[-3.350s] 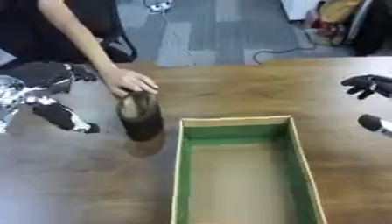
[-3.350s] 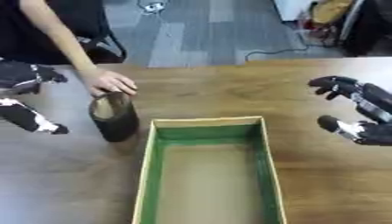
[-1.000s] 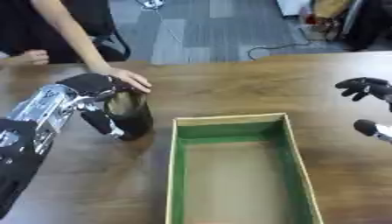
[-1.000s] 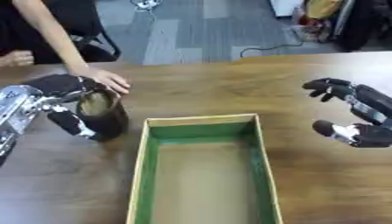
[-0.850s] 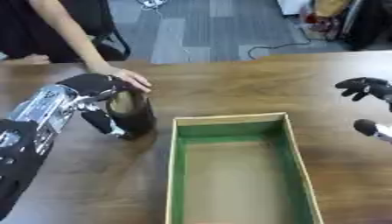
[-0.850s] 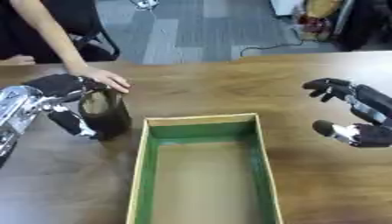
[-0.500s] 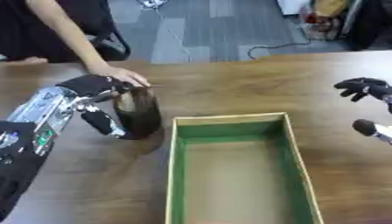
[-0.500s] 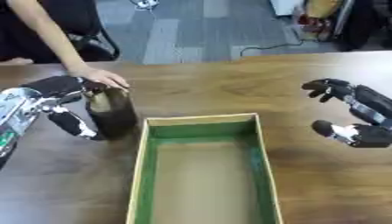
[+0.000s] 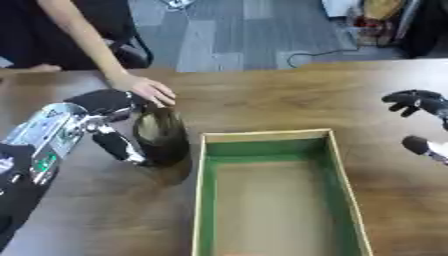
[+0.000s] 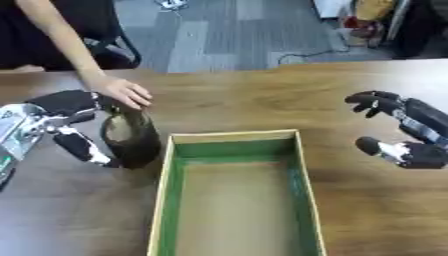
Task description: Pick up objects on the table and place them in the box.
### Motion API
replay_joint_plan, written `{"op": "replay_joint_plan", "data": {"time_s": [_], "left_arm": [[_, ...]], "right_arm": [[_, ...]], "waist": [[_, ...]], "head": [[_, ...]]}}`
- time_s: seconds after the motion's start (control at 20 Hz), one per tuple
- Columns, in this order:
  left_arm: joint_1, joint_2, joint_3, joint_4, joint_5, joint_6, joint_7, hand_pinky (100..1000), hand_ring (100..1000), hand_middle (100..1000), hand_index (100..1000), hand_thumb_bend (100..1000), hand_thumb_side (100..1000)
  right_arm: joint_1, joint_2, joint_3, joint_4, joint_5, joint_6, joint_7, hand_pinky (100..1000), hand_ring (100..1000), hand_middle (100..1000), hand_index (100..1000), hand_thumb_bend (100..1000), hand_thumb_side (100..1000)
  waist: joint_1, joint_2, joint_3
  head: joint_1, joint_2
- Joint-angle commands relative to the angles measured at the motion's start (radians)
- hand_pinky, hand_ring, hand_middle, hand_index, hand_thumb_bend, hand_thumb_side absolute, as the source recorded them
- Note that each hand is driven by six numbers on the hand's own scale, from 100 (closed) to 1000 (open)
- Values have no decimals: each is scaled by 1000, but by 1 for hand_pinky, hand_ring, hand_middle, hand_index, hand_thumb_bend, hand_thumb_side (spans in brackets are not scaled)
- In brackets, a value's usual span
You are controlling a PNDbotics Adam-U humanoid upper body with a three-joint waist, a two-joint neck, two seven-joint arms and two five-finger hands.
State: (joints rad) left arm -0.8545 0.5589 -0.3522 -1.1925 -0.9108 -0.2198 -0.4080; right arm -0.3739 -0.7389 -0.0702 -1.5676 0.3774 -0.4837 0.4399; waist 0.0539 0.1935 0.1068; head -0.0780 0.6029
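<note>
A wooden table [image 9: 262, 95] with a brown grain fills the lower part of both views, its far edge running across the upper third. Beyond it lies a grey floor [image 9: 219, 30] laid in long planks or tiles. A dark cable [image 9: 319, 52] trails over the floor near the table's far edge. At the upper right stands blurred yellow and red clutter [image 9: 376, 15]. A black chair [image 9: 122, 47] shows at the upper left.

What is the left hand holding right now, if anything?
The left hand holds nothing; its fingertips are at the side of the dark cup. A person's hand rests at its top. The right hand holds nothing.
</note>
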Motion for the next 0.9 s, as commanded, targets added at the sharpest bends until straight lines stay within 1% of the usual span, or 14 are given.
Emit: {"op": "replay_joint_plan", "data": {"time_s": [0.05, 0.1, 0.55, 0.9], "left_arm": [[-10, 39, 4, -41, -5, 1, -7, 100, 123, 752, 816, 651, 555], [-10, 41, 6, -47, -9, 2, -7, 100, 124, 756, 817, 666, 551], [-14, 64, 19, -96, -20, 5, -10, 100, 127, 763, 819, 656, 559], [5, 84, 4, -160, 28, 8, -17, 100, 116, 744, 806, 669, 556]], "right_arm": [[-6, -21, -13, -6, -6, 4, -1, 716, 807, 884, 972, 495, 978], [-5, -21, -13, -6, -6, 4, -1, 716, 807, 884, 972, 495, 980], [-5, -21, -14, -4, -6, 4, -2, 716, 807, 884, 971, 490, 980], [-3, -22, -14, -2, -5, 5, -2, 716, 806, 884, 972, 485, 981]], "waist": [[-2, -25, -1], [-2, -25, -1], [-1, -30, 3], [-1, -32, 6]], "head": [[-4, 0], [-4, 0], [-8, 0], [-9, 3]]}}
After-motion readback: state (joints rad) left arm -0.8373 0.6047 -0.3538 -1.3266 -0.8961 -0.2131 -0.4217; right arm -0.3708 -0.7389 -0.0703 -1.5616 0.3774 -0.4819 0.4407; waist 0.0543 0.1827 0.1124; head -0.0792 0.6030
